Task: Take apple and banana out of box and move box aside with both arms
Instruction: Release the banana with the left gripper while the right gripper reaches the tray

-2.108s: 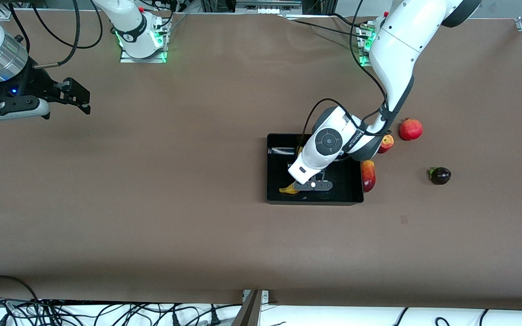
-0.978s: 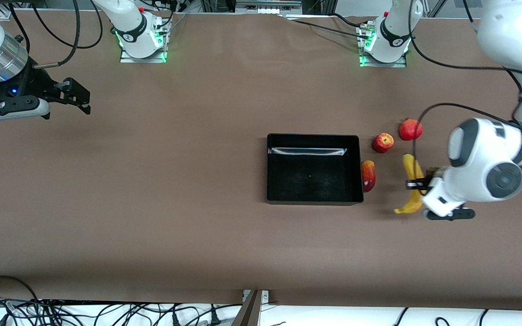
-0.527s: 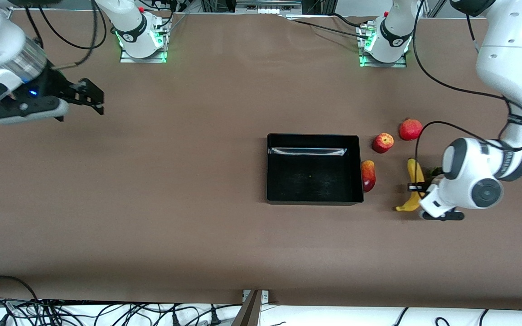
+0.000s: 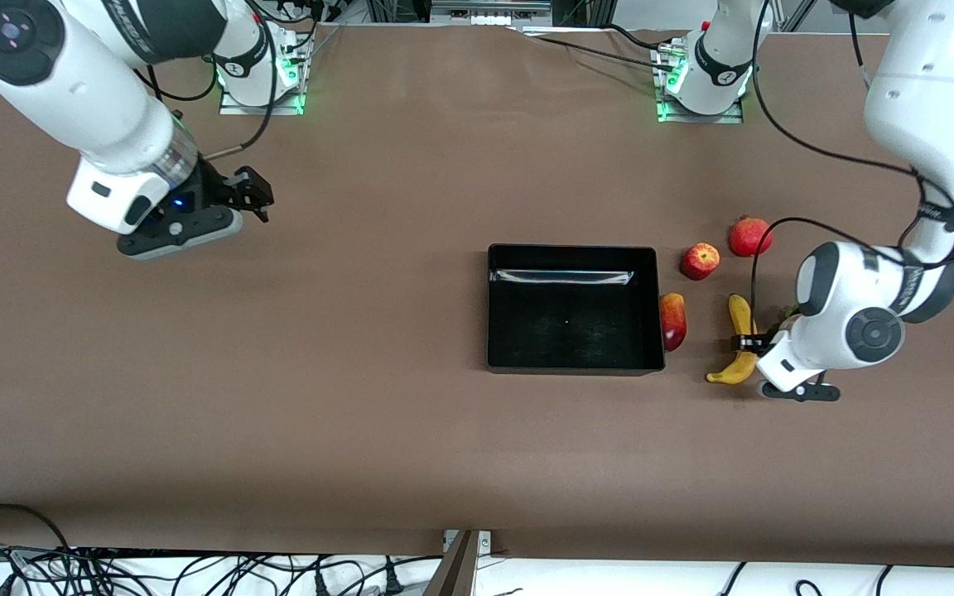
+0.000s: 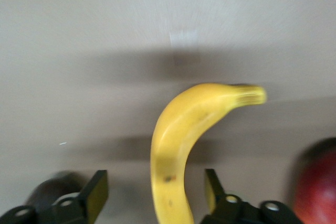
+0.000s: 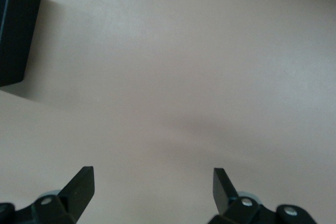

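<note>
The yellow banana [image 4: 736,341] lies on the table between the black bin [image 4: 568,327] and the left arm's end, and it also shows in the left wrist view [image 5: 176,145]. My left gripper [image 4: 750,340] is low over it and open, one finger on each side with a gap on both [image 5: 155,184]. The red apple with yellowish patches [image 4: 700,261] sits near the bin's corner, farther from the front camera than the banana. The bin holds nothing. My right gripper [image 4: 255,197] is open and empty over bare table toward the right arm's end [image 6: 152,184].
A red-and-yellow oblong fruit [image 4: 672,321] rests against the bin's outer wall. A red pomegranate-like fruit [image 4: 749,236] lies beside the apple. A dark purple fruit [image 5: 44,195] sits by a left finger. A bin corner [image 6: 16,30] shows in the right wrist view.
The right arm has swung in from the table's end toward the bin. The left gripper and the banana have moved out of the bin.
</note>
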{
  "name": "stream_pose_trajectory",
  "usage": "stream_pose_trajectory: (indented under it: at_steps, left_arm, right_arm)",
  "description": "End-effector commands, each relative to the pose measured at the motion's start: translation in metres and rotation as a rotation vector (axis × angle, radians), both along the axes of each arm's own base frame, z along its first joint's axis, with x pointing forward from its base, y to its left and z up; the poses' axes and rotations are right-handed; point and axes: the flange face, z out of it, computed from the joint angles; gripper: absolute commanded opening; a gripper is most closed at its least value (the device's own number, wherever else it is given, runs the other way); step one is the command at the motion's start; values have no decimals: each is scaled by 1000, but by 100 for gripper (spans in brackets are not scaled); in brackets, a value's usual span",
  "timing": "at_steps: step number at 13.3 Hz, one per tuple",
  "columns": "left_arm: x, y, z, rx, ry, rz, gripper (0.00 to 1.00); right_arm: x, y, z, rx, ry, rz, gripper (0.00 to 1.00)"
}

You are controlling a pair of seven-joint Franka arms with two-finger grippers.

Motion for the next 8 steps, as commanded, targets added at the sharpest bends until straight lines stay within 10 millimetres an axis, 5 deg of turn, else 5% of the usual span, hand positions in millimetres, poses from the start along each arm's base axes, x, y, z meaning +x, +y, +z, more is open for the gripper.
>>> stream_pose_trajectory:
  at_steps: [1,4,8]
  left_arm:
    - [5,-19,112,36,-46,-25,100]
    - [5,-38,205,42,-29,-29,100]
    - [-18,-52,290,-30,-17,-18,100]
  right_arm:
    - [4,12,-14,105,71,-22,100]
    - [3,69,-50,146,94,-87,100]
    - [-17,185,-122,145,33,-193,100]
